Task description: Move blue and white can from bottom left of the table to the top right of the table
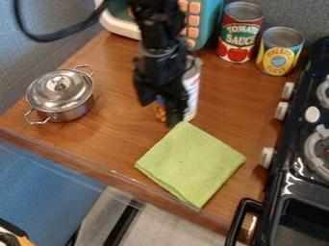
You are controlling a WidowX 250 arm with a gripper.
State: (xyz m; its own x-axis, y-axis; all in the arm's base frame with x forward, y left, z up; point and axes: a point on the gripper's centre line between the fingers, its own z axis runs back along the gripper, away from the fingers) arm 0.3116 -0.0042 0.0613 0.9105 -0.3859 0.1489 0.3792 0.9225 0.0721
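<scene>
My black tool (159, 111) is by the blue and white metal can (192, 91) | I can't tell if it pinches | best: hug the middle, then lift straight

Two labels legible to us. On the red can (239, 41) we read TOMATO SAUCE, pale letters on a green band, TOMATO above SAUCE. On the yellow can (279, 55), just beside it, we make out PINEAPPLE SLICES, PINEAPPLE high on the label, SLICES lower down.
</scene>
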